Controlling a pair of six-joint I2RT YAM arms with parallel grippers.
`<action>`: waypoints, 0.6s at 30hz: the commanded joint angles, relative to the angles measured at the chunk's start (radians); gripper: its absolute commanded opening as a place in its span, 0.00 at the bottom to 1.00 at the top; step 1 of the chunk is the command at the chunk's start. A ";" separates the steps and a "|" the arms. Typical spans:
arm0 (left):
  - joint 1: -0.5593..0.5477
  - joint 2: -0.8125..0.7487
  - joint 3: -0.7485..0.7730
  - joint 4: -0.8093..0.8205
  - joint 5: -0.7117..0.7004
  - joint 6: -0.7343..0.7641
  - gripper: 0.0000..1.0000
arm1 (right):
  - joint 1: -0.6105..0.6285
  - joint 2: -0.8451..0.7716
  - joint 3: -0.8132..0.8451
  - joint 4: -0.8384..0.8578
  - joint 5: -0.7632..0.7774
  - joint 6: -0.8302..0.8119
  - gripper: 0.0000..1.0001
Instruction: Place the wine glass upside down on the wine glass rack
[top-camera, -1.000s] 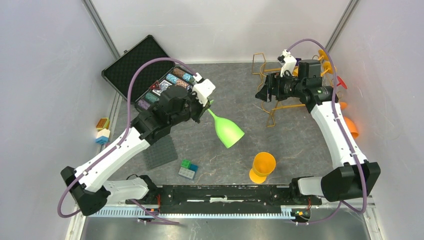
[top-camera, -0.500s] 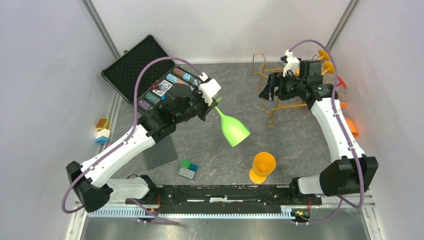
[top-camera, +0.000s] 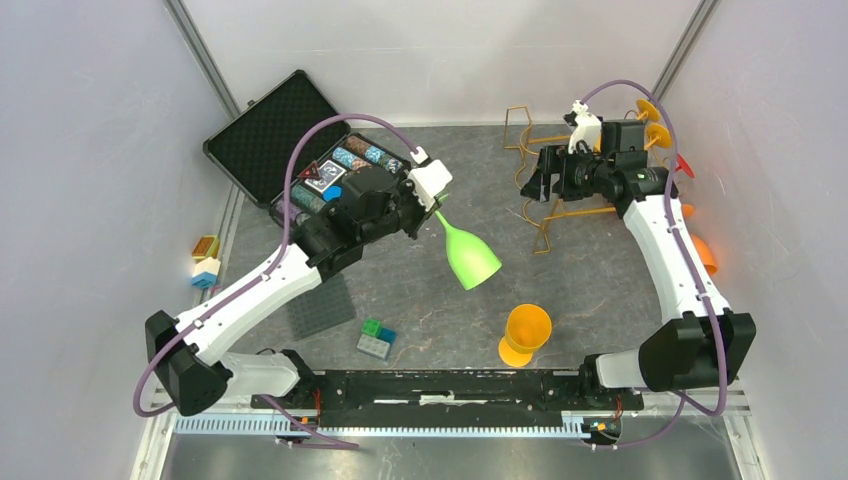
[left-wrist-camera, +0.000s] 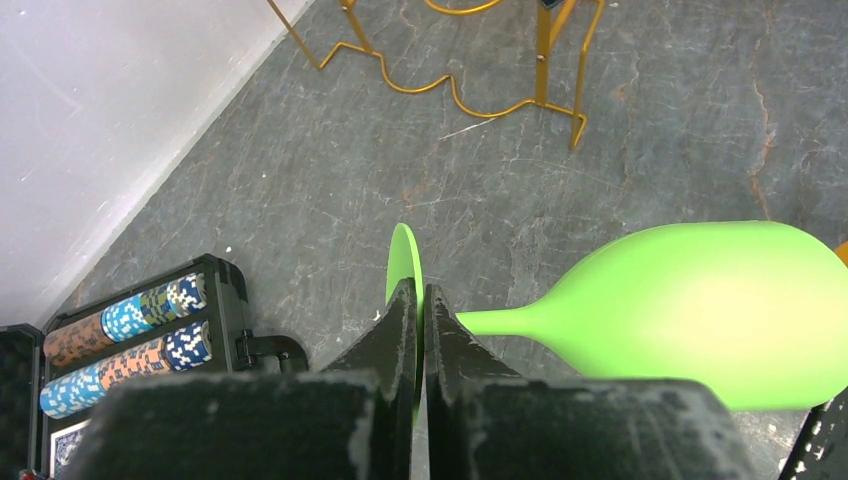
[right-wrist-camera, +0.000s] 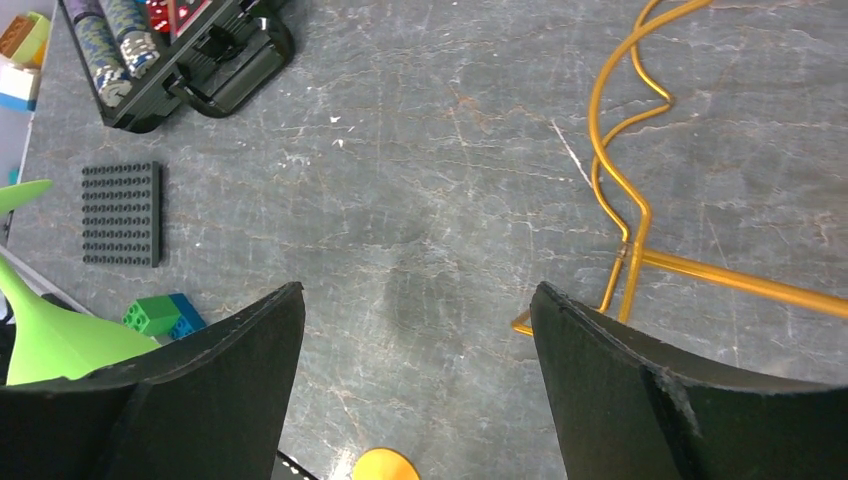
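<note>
A green wine glass hangs tilted over the mid-table, bowl toward the front right. My left gripper is shut on its thin foot disc, and its bowl fills the right of the left wrist view. The gold wire wine glass rack stands at the back right; its wavy base wire lies ahead of the glass. My right gripper hovers open beside the rack, nothing between its fingers.
An orange wine glass stands at front centre. Orange and red glasses hang on the rack's far right side. An open black case of poker chips sits back left. A dark baseplate and green-blue bricks lie nearby.
My left arm has carried the green glass rightward and toward the back, nearer the rack. My right gripper has shifted slightly right and stays open.
</note>
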 joint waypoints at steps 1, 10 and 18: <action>0.000 0.021 -0.024 0.084 -0.049 -0.006 0.02 | -0.033 0.012 0.020 -0.006 0.059 -0.023 0.88; 0.001 0.096 -0.197 0.187 -0.087 -0.241 0.05 | -0.085 0.060 -0.003 -0.032 0.176 -0.084 0.89; 0.002 0.131 -0.178 0.178 -0.250 -0.298 0.93 | -0.117 0.093 0.019 -0.031 0.235 -0.110 0.91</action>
